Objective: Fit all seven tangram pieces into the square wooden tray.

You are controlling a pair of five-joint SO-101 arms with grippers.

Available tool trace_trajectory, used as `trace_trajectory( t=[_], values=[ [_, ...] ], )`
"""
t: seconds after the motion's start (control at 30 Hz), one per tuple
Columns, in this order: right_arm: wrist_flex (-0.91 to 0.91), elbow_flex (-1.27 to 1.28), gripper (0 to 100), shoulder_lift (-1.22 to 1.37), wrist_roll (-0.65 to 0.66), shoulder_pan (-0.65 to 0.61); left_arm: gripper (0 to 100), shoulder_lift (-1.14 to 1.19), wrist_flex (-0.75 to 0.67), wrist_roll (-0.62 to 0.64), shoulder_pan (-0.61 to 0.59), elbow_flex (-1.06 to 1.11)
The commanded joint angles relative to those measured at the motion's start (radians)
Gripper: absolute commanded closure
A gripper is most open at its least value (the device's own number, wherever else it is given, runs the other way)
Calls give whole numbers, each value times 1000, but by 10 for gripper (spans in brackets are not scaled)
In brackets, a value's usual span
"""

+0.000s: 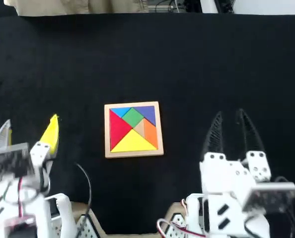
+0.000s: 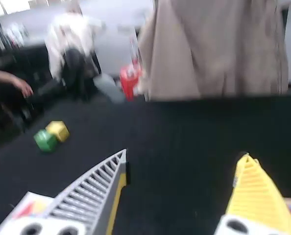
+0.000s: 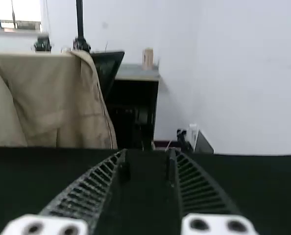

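The square wooden tray (image 1: 133,154) lies at the middle of the black table with several coloured tangram pieces set flat inside it. Among them are a red triangle (image 1: 118,128), a yellow triangle (image 1: 133,142) and a green square (image 1: 133,117). Together they cover its inside. My left gripper (image 1: 29,130) (image 2: 182,159) hovers near the front left, well clear of the tray, open and empty, with one grey finger (image 2: 94,183) and one yellow finger (image 2: 255,188). My right gripper (image 1: 229,116) (image 3: 146,159) sits at the front right, its black fingers a little apart and holding nothing.
A green cube (image 2: 45,140) and a yellow cube (image 2: 58,130) rest on the black cloth far off in the left wrist view. A beige cloth (image 2: 214,49) hangs beyond the table's far edge. Both arm bases (image 1: 137,223) stand along the front edge.
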Motion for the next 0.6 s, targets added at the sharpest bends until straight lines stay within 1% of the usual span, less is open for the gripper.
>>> trace_trajectory(
  t=[0.0, 0.1, 0.13, 0.17, 0.27, 0.33, 0.4, 0.57],
  values=[
    [-51, 113, 860, -64, 3, 14, 661, 17, -203, 14, 1, 312],
    [-107, 292, 860, -64, 3, 14, 661, 17, -411, 14, 22, 573],
    [-138, 358, 860, -64, 3, 14, 661, 17, -465, 14, 30, 641],
    [-173, 427, 860, -64, 3, 14, 661, 29, -483, 12, 44, 661],
    [-279, 628, 860, -64, 3, 14, 661, 29, -399, 9, 87, 651],
    [-345, 753, 860, -64, 6, 14, 661, 15, -373, 11, 108, 654],
    [-388, 840, 863, -61, 9, 14, 661, -5, -308, 12, 117, 654],
    [-252, 835, 861, -59, 9, 11, 661, -12, -181, 8, 120, 654]
  ],
)
